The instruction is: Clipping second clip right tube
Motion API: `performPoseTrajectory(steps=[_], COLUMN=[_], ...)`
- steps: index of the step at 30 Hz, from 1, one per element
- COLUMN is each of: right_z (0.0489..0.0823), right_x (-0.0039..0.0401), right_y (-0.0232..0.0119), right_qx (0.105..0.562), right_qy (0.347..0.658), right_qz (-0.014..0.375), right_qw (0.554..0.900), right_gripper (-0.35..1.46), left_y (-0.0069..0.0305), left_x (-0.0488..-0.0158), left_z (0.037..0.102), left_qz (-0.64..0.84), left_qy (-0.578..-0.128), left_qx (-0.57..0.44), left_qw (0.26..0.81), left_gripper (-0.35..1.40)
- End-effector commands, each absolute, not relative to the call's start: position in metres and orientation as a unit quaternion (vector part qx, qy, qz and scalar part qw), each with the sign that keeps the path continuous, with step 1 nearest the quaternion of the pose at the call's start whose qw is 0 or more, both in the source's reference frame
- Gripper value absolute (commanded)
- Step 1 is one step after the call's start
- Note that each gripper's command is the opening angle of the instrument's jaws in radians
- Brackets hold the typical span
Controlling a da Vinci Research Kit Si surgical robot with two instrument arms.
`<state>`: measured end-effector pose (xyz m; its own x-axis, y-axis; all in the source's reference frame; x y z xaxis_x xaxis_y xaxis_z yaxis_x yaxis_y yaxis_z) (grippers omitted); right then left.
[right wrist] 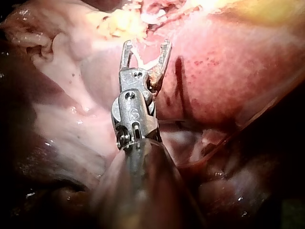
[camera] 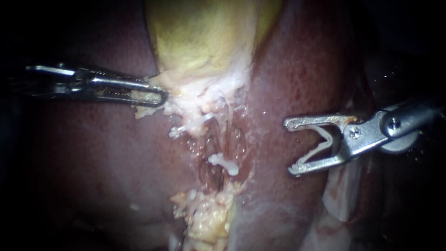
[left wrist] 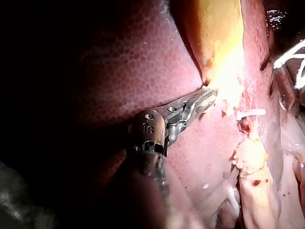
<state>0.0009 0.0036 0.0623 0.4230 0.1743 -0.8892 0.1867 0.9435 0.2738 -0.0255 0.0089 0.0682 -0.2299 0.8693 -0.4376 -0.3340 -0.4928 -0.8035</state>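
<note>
traction: left instrument [camera: 162, 96] clenched on gallbladder [camera: 200, 42]; right instrument [camera: 290, 146] spread, cradling fresh clip [camera: 320, 145]. best seated squarely across right tube [camera: 235, 139], beside placed clip [camera: 224, 163].

Your endoscope sits close to the tissue and looks straight at it: the yellow-green gallbladder [camera: 204, 37] is at the top, the dark red liver [camera: 93, 158] on both sides. The camera on your left arm looks along the thin metal left instrument [left wrist: 208, 97] toward that gallbladder [left wrist: 217, 38]. The camera on your right arm sits very near, behind the right instrument [right wrist: 147, 45] and the white V-shaped clip [right wrist: 140, 63] in its jaws. All three views share the lumpy yellow-white fat [camera: 209, 218] [left wrist: 250, 152] [right wrist: 124, 21].
</note>
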Motion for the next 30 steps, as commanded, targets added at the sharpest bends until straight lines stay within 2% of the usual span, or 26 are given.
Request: performPoseTrajectory(steps=[1,10,17,21,27,30], right_z=[0.0623,0.0622,0.062,0.0627,0.0653,0.067], right_x=[0.001,0.0011,0.0029,0.0045,0.0071,0.0084], right_y=[0.0036,0.0035,0.0031,0.0023,0.0009,0.0006], right_qx=[0.168,0.168,0.173,0.227,0.284,0.301], right_qy=[0.537,0.537,0.539,0.536,0.544,0.542], right_qz=[-0.004,-0.004,-0.006,0.032,0.121,0.144], right_qw=[0.827,0.827,0.825,0.813,0.78,0.771], right_gripper=[0.49,0.49,0.49,0.48,0.48,0.48], left_y=[0.0091,0.0104,0.0106,0.0106,0.0106,0.0106], left_x=[-0.0252,-0.0212,-0.021,-0.021,-0.0211,-0.0211], left_z=[0.0678,0.064,0.0637,0.0637,0.0636,0.0636], left_qz=[0.729,0.726,0.724,0.724,0.724,0.724], left_qy=[-0.29,-0.284,-0.282,-0.281,-0.281,-0.281], left_qx=[-0.463,-0.461,-0.463,-0.463,-0.463,-0.463], left_qw=[0.412,0.423,0.426,0.426,0.426,0.426], left_gripper=[-0.35,-0.35,-0.35,-0.35,-0.35,-0.35])
